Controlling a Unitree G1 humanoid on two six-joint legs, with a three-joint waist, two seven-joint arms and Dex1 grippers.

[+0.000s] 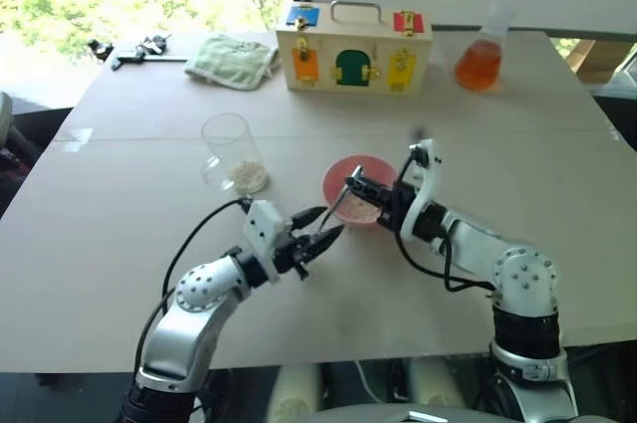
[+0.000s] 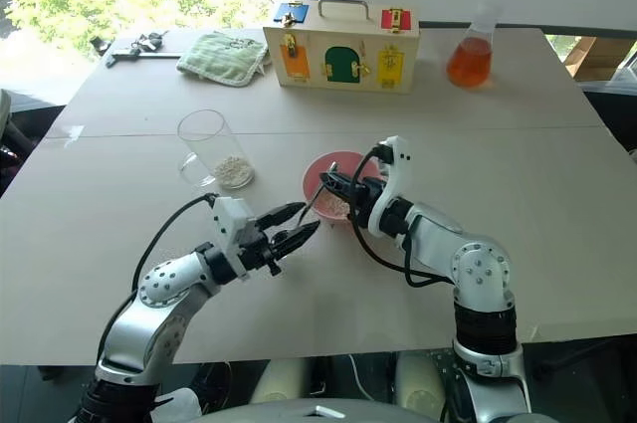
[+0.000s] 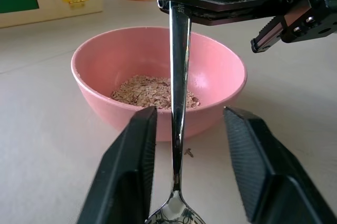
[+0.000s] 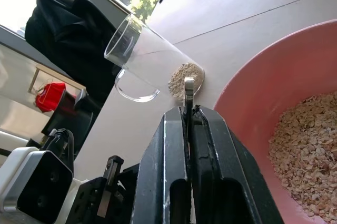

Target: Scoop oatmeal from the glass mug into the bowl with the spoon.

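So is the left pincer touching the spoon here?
Apart. The left wrist view shows the spoon hanging between the left pincer's open fingers, with gaps either side.

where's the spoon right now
In the head views the spoon hangs between the two grippers just in front of the pink bowl: the right gripper pinches its handle, and its scoop end sits between the open left gripper fingers.

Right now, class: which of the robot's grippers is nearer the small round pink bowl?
Right. The right gripper sits at the pink bowl's rim, shut on the spoon; the left gripper hangs open, short of the bowl.
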